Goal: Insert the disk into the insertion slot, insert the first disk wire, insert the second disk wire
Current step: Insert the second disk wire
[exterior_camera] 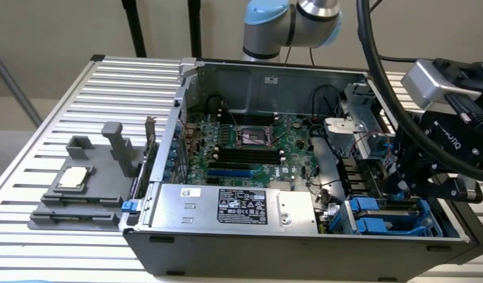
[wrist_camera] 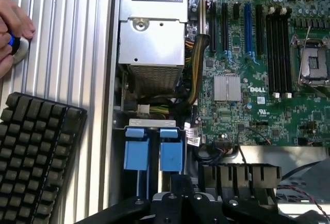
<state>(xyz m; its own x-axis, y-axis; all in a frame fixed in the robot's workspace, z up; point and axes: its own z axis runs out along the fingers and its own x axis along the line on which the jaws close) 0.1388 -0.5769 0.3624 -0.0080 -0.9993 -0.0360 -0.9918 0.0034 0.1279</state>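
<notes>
Clenched with nothing visibly held, the gripper (exterior_camera: 404, 187) hangs inside the open computer case (exterior_camera: 304, 250) at the exterior view's right, just above the insertion slot (exterior_camera: 387, 217). In the wrist view its black fingers (wrist_camera: 181, 193) appear just below the slot's two bright blue tabs (wrist_camera: 154, 149). The slot is a grey metal cage with blue rails in the case's front corner, just beside the silver power supply (exterior_camera: 234, 207) with the black label. Whether the disk already sits in the cage cannot be told; the blue parts cover what lies under them.

Behind the slot lies the green motherboard (exterior_camera: 250, 147) with its empty processor socket (exterior_camera: 251, 137) and black memory slots. A bundle of yellow and black wires (wrist_camera: 198, 64) runs between the power supply and the board.

The case rests on a ribbed aluminium table (exterior_camera: 69, 100). On the exterior view's left a grey fixture (exterior_camera: 84, 194) stands on the table, with a square processor chip (exterior_camera: 75, 178) resting on it. The wrist view also shows a black keyboard (wrist_camera: 36, 152) on the table and a person's hand (wrist_camera: 13, 33) on a small device with a blue light.
</notes>
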